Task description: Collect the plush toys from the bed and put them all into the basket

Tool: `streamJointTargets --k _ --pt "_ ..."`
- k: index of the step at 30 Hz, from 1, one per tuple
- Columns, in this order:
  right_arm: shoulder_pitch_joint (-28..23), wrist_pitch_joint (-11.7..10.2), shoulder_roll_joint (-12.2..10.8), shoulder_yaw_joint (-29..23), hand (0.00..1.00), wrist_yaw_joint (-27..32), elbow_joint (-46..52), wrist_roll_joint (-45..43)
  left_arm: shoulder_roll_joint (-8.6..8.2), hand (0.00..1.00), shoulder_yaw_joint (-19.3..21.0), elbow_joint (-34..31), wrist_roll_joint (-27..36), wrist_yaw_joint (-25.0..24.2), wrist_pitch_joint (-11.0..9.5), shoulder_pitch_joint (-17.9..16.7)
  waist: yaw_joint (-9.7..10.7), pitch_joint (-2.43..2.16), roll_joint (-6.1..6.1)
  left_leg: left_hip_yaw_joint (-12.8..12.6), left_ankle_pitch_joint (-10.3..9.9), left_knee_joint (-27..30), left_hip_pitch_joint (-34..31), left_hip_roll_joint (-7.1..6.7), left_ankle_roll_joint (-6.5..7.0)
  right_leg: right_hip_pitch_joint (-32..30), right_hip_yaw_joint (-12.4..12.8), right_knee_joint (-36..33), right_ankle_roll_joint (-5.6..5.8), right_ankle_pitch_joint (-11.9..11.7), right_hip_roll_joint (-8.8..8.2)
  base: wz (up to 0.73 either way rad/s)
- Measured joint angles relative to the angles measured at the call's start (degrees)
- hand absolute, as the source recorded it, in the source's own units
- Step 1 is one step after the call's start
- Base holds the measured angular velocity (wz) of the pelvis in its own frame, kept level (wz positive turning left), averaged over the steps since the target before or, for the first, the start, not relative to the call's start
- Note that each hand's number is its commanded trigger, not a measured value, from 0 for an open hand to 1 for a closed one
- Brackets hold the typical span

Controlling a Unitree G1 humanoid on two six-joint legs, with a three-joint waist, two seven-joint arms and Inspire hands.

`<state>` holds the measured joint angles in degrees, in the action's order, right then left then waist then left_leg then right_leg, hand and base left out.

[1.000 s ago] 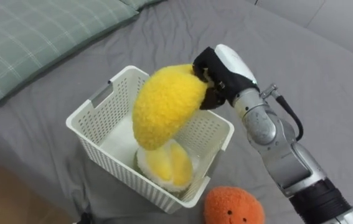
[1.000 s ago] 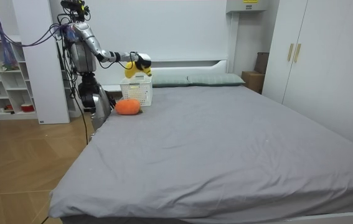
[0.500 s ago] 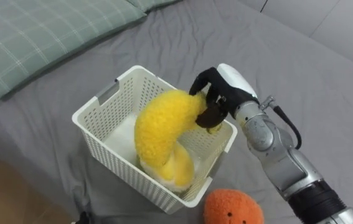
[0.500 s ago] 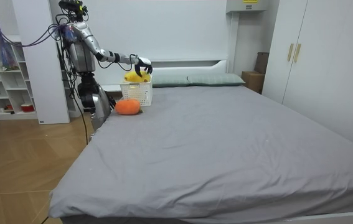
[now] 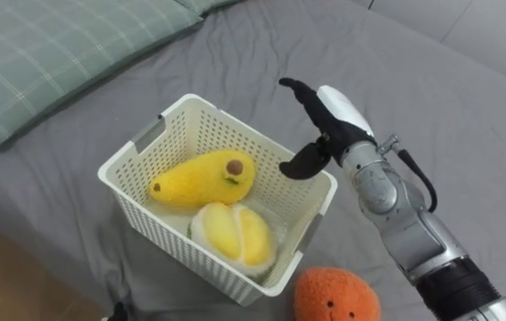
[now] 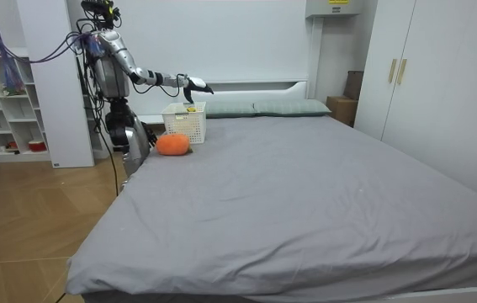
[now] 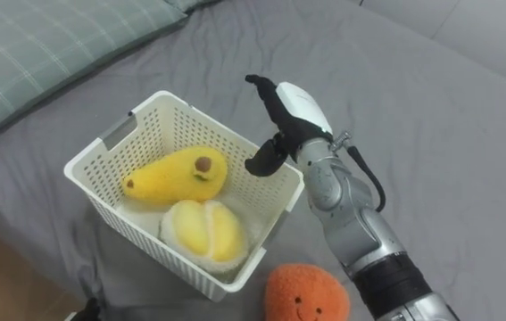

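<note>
**Yellow plush (image 5: 201,178) now out of rt hand (image 5: 335,118), lying in basket (image 5: 133,153)**

A few secs ago the hand was gripping the yellow plush over the basket. Now the toy lies on its side inside the white basket, along the far-left part, w/ its dark-spotted end toward the hand. It rests against a pale round plush (image 5: 231,234) in the near corner.

Rt hand hovers over the basket's far-right rim, fingers spread wide & straight, thumb hanging down toward the rim, holding nothing. Can't tell if the thumb tip touches the rim.

Orange plush (image 5: 335,299) w/ a face sits outside, on the grey bed sheet (image 5: 431,80) just beside the basket's near corner. Green checked pillow (image 5: 47,53) lies at upper left, apart from the basket.

Room view: robot stands at the bed's side by the head end, rt arm stretched out over the basket. White shelf unit (image 6: 2,109) is behind it, wardrobe (image 6: 423,76) at the room view's right.
</note>
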<state>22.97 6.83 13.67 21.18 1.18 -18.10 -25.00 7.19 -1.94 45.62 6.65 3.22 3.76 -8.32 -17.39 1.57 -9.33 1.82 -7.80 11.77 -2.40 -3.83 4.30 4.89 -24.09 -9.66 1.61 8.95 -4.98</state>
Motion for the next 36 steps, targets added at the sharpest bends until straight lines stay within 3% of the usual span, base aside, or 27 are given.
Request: streamJointTargets --k 14,21,23,28,36 --pt "-0.1 -2.1 0.0 -0.6 0.0 3.8 -0.8 3.0 -0.01 0.0 0.0 0.0 0.3 0.0 0.0 -0.3 1.4 -0.07 0.01 0.1 0.0 0.4 0.1 -0.02 0.0 0.5 -0.1 0.0 0.0 0.0 -0.06 0.01" --pt "-6.7 -3.6 0.0 -5.8 0.0 5.1 -2.1 9.6 -0.83 0.0 1.5 0.0 0.7 0.0 0.0 -0.6 1.7 -0.2 0.63 -0.2 0.0 0.1 1.0 0.01 0.01 1.2 0.5 0.0 0.01 0.0 -0.04 -0.02" --pt "-8.6 -4.2 0.0 -7.0 0.0 5.9 -3.6 12.9 -0.84 0.0 1.7 0.0 1.0 0.1 -0.1 -0.7 2.6 -0.28 1.0 -0.2 0.0 0.2 0.9 0.02 0.02 1.1 0.6 -0.1 0.01 0.0 -0.06 0.0" --pt "-14.9 -4.9 -0.1 -11.0 0.0 7.7 -8.5 21.6 -1.18 0.0 3.0 0.2 1.8 0.1 -0.1 -1.2 5.8 -1.15 2.61 -1.7 0.0 -0.1 1.3 0.28 0.06 0.9 2.3 -0.1 0.0 0.0 0.03 -0.12" --pt "-19.0 -4.9 -0.1 -13.5 0.0 8.1 -12.8 25.8 -0.94 0.0 4.5 0.9 1.8 0.6 -0.1 -3.2 10.0 -1.43 3.33 -3.9 -0.1 -0.9 2.3 0.7 0.1 0.3 5.1 -0.3 -0.06 -0.1 0.27 -0.17"
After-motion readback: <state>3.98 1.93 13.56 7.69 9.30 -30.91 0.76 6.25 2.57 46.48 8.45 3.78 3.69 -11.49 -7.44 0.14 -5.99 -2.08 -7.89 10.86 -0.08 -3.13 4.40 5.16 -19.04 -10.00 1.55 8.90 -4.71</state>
